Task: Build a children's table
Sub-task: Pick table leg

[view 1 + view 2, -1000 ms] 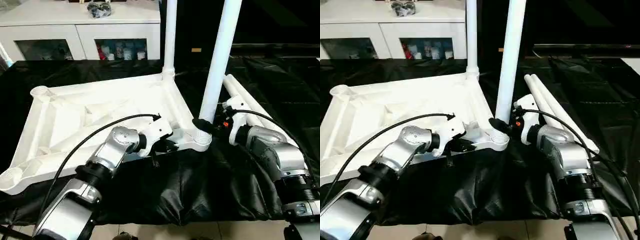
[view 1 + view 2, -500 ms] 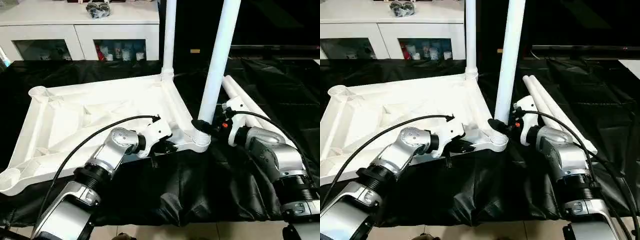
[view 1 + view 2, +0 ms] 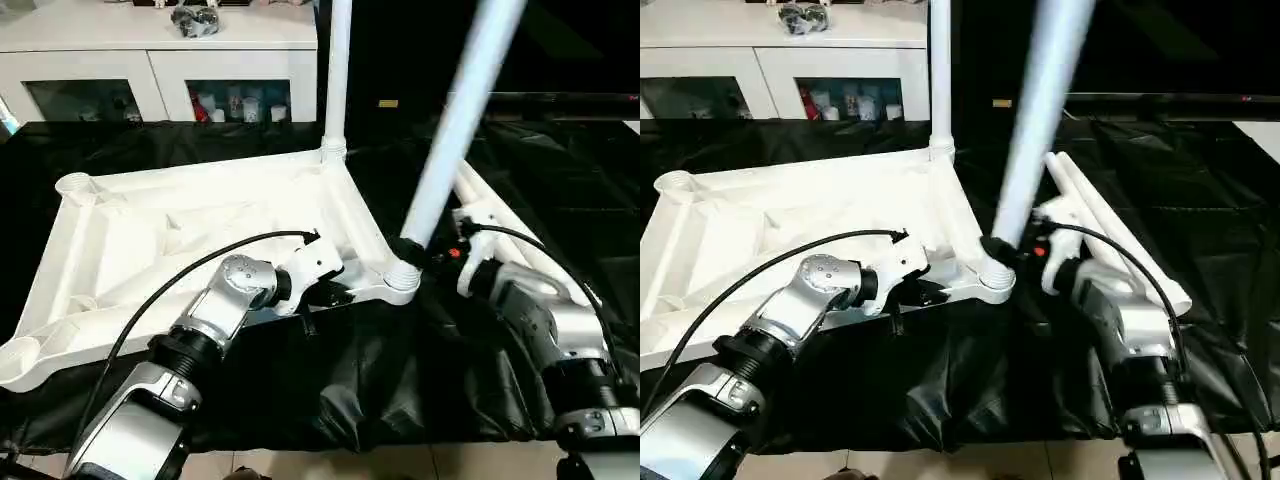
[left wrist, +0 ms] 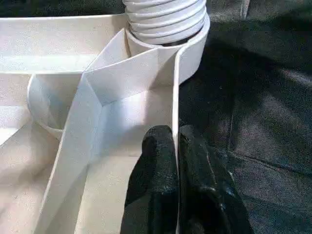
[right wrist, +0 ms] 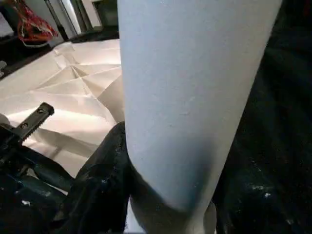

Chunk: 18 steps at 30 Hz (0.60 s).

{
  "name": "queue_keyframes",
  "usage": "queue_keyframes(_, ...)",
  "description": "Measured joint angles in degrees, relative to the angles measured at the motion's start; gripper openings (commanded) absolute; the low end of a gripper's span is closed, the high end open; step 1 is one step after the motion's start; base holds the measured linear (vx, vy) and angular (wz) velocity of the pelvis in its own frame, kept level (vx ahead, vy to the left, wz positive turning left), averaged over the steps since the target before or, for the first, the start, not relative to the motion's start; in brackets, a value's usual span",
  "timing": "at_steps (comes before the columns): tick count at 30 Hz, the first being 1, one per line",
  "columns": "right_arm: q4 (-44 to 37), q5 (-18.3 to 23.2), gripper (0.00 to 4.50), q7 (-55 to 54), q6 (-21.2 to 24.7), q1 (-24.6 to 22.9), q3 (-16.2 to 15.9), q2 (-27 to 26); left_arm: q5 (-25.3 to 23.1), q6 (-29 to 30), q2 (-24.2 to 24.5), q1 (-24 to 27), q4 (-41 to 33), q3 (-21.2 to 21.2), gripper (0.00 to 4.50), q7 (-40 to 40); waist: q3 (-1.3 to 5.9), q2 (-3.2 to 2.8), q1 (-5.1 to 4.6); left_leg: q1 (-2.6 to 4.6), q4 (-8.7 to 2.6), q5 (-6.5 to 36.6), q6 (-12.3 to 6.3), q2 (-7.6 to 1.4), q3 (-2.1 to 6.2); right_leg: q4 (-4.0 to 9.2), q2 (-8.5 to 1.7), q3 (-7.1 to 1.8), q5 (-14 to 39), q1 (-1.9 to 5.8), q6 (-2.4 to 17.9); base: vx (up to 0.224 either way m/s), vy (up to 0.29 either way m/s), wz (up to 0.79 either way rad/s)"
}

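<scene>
This looks like a robot test room or lab set up indoors, not a lived-in home. A black cloth [image 3: 560, 170] is draped over the table, hanging in folds over its near edge down toward a pale tiled floor [image 3: 330, 465]. Beyond the far edge stands a white cabinet [image 3: 160, 60] with glass doors, small colourful items stored behind the glass, and a dark bundle [image 3: 193, 17] lying on top. Past the far right corner the background is dark, with a long black ledge [image 3: 560, 98] running across.
</scene>
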<state>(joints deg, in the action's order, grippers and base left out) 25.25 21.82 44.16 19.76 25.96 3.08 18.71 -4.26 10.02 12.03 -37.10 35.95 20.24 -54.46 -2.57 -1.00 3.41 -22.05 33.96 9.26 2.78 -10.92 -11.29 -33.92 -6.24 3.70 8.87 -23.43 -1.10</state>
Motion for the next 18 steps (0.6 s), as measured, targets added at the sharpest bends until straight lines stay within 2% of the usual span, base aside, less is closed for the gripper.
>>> queue_keyframes(4,-0.5,1.2,1.88,-0.1,-1.3,-2.3,2.2,-0.8,-0.4,-0.1,-0.3,0.0,0.0,0.0,0.00,0.3,0.03,-0.04,0.10,0.00,-0.08,0.0,0.00,0.02,0.00,0.09,0.00,0.00,0.0,0.03,0.0,0.000,0.000,0.00)
queue_keyframes(8,-2.1,1.5,1.88,-1.3,-2.7,-4.4,2.7,-1.5,-0.6,-0.1,-0.6,0.0,0.1,0.0,0.00,0.8,0.06,-0.08,0.15,0.00,-0.11,0.0,0.00,0.02,0.00,0.25,0.00,0.01,0.0,0.08,0.0,0.000,0.000,0.00)
queue_keyframes(14,-6.9,-0.8,1.88,-3.4,-4.3,-7.1,0.8,-1.5,-0.8,-0.2,-0.9,0.0,0.2,0.1,0.00,0.7,0.16,-0.22,0.13,0.01,-0.41,0.0,-0.02,0.10,-0.01,0.85,0.00,0.03,0.0,0.32,0.0,0.000,0.000,0.00)
queue_keyframes(18,-7.6,-3.5,1.88,-3.3,-4.3,-5.9,-1.7,-0.3,-1.2,-1.3,-0.5,0.0,0.5,0.2,0.00,0.7,0.15,-0.14,-0.05,0.01,-0.41,0.0,-0.02,0.08,0.01,0.85,0.00,0.08,0.0,0.30,0.0,0.000,0.000,0.00)
